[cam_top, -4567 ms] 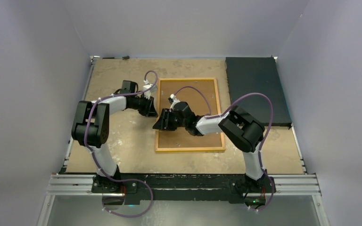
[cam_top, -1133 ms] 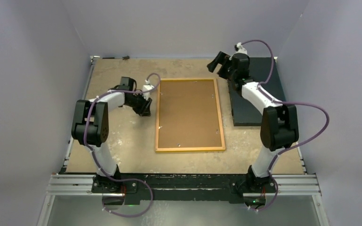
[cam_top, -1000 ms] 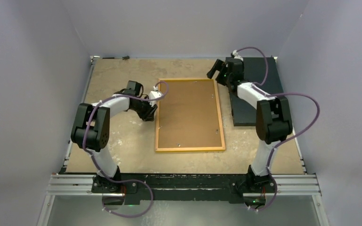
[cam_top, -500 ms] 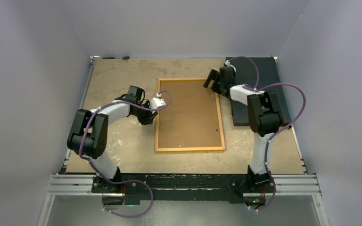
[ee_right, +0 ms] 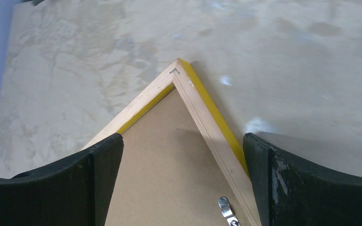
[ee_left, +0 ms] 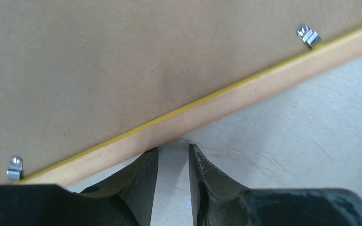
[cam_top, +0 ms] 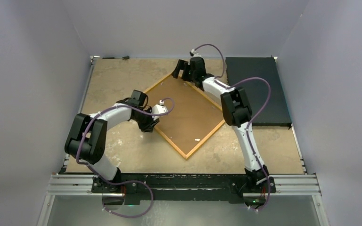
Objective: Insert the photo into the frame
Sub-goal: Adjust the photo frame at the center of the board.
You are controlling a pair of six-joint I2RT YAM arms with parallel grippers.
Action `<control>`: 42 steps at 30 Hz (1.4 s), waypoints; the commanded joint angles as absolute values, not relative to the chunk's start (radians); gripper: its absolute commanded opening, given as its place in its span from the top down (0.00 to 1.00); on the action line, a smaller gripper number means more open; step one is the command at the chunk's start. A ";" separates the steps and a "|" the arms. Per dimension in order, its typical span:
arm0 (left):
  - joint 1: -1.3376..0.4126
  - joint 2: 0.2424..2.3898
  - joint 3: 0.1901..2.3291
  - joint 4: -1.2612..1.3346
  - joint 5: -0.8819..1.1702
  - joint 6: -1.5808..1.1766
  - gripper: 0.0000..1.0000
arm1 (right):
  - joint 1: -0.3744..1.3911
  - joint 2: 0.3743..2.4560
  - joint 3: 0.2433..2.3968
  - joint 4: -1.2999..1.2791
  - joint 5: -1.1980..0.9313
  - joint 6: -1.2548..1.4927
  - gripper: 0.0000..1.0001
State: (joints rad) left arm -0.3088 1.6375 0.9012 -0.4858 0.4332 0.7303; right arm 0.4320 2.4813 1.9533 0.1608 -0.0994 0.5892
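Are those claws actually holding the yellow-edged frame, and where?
Nothing is held. The left gripper has narrowly parted fingertips at the frame, on a long side; the right gripper stands wide open astride its far corner.

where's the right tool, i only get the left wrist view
observer: the right tool is open, its fingers straddling the far corner of the large yellow-bordered wooden picture frame.
operator: how's the frame lying
observer: reverse side up on the table, brown backing board showing, turned diamond-wise with one corner pointing at the near edge.
operator: photo anywhere
observer: no photo print shows in any view; only a dark rectangular mat lies at the far right.
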 commanded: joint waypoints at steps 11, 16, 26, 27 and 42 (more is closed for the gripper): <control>-0.088 1.735 1.386 -0.887 0.667 0.769 0.65 | 0.448 2.034 1.710 0.115 -0.208 0.565 0.01; 0.030 1.885 1.523 -0.565 0.582 0.482 0.66 | 0.426 1.763 1.314 0.074 -0.169 0.594 0.01; 0.047 2.170 1.687 -0.425 0.634 0.313 0.65 | 0.394 1.256 0.649 -0.022 -0.226 0.690 0.01; 0.051 2.180 1.687 -0.416 0.644 0.306 0.65 | 0.393 1.227 0.616 -0.039 -0.233 0.705 0.01; 0.068 2.129 1.475 -0.519 0.679 0.459 0.86 | 0.372 1.426 0.664 0.118 -0.274 0.636 0.01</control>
State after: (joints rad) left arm 0.0563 2.1807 1.5616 -0.4252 0.6724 0.3763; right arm 0.3786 1.3476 0.5606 0.0593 -0.2790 0.7029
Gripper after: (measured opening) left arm 0.165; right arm 0.987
